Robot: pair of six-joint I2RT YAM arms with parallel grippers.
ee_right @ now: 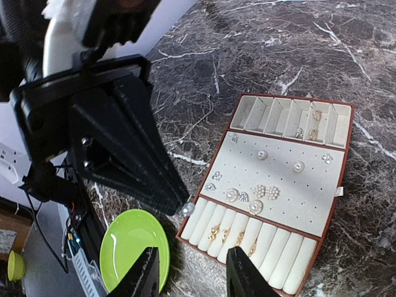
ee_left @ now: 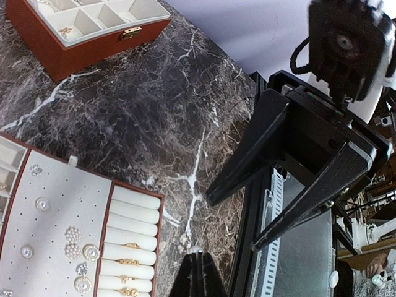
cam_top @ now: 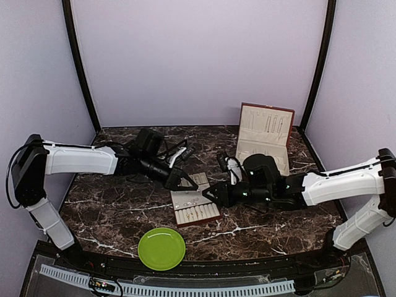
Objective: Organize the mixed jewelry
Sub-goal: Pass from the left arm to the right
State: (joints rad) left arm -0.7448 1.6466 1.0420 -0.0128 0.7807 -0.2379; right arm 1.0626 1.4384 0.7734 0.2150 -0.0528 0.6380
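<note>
The jewelry is small pearl and sparkly studs (ee_right: 255, 206) and gold rings (ee_right: 214, 233) set in the cream-lined tray (ee_right: 291, 192), which lies at mid-table (cam_top: 197, 210). My left gripper (cam_top: 187, 180) is shut on a small pearl stud (ee_right: 187, 209) and holds it at the tray's corner by the ring rolls. The stud also shows at the tips in the left wrist view (ee_left: 198, 249). My right gripper (ee_right: 193, 253) is open and empty. It hovers just right of the left gripper (cam_top: 209, 193), over the tray's ring-roll end.
A green plate (cam_top: 161, 248) sits empty near the front edge, just in front of the tray. The reddish-brown box (cam_top: 265, 136) stands open at the back right, with compartments and a gold clasp (ee_left: 130, 33). The table's front edge has a white perforated rail (ee_left: 275, 247).
</note>
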